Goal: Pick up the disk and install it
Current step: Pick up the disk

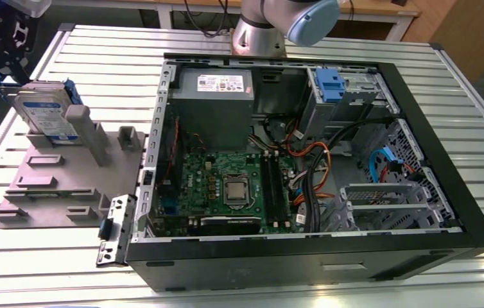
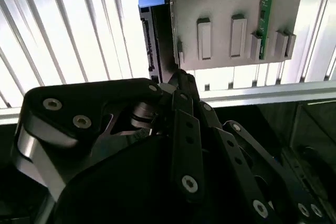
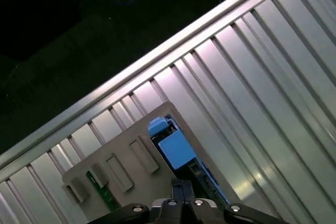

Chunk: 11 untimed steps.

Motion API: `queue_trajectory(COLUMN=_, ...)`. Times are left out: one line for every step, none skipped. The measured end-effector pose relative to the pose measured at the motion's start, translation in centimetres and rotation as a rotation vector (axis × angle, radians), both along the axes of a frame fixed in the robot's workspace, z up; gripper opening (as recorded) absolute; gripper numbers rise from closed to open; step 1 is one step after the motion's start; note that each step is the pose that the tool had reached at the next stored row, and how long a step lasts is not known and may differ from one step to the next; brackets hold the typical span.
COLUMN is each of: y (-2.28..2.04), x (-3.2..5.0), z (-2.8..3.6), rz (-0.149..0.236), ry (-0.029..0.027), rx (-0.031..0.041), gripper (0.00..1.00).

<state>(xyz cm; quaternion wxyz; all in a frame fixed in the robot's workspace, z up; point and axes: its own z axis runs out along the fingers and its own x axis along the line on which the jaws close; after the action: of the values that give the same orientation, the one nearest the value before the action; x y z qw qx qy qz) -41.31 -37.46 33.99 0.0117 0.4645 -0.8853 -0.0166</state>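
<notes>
The disk (image 1: 47, 114) stands on edge in a grey holder (image 1: 62, 176) on the table, on the exterior view's left of the open computer case (image 1: 311, 256). It is silver with a white-and-blue label and blue side rails. In the second wrist view the disk (image 2: 157, 40) is seen edge-on, with a blue rail at its end, just beyond my gripper (image 2: 178, 77). In the first wrist view the blue rail of the disk (image 3: 176, 148) lies past my gripper (image 3: 181, 186). The fingers look shut with nothing between them, and they hang clear of the disk.
Inside the case are a grey power-supply box (image 1: 212, 96), a motherboard (image 1: 229, 186), cables and a drive bay with a bare blue bracket (image 1: 328, 83). The arm's base (image 1: 259, 32) stands behind the case. The ribbed metal table (image 1: 447, 83) ends in a rail (image 3: 157, 59).
</notes>
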Motion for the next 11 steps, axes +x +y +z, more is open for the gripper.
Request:
queue_trajectory(y=0.00, x=0.00, z=0.00, rz=0.018, ry=0.0001, rx=0.0000, gripper=0.11)
queue_trajectory(y=0.00, x=0.00, z=0.00, rz=0.036, ry=0.0000, rx=0.0000, gripper=0.11)
queue_trajectory(y=0.00, x=0.00, z=0.00, rz=0.054, ry=0.0000, rx=0.0000, gripper=0.11)
queue_trajectory(y=0.00, x=0.00, z=0.00, rz=0.072, ry=0.0001, rx=0.0000, gripper=0.11)
queue_trajectory(y=0.00, x=0.00, z=-0.01, rz=0.090, ry=0.0000, rx=0.0000, gripper=0.11)
queue_trajectory(y=0.00, x=0.00, z=-0.01, rz=0.109, ry=0.0000, rx=0.0000, gripper=0.11)
queue_trajectory(y=0.00, x=0.00, z=-0.01, rz=0.128, ry=0.0000, rx=0.0000, gripper=0.11)
queue_trajectory(y=0.00, x=0.00, z=-0.01, rz=0.145, ry=0.0001, rx=0.0000, gripper=0.11)
queue_trajectory(y=0.00, x=0.00, z=-0.01, rz=0.164, ry=0.0001, rx=0.0000, gripper=0.11)
queue_trajectory(y=0.00, x=0.00, z=-0.01, rz=0.181, ry=0.0000, rx=0.0000, gripper=0.11)
queue_trajectory(y=0.00, x=0.00, z=-0.02, rz=0.199, ry=0.0000, rx=0.0000, gripper=0.11)
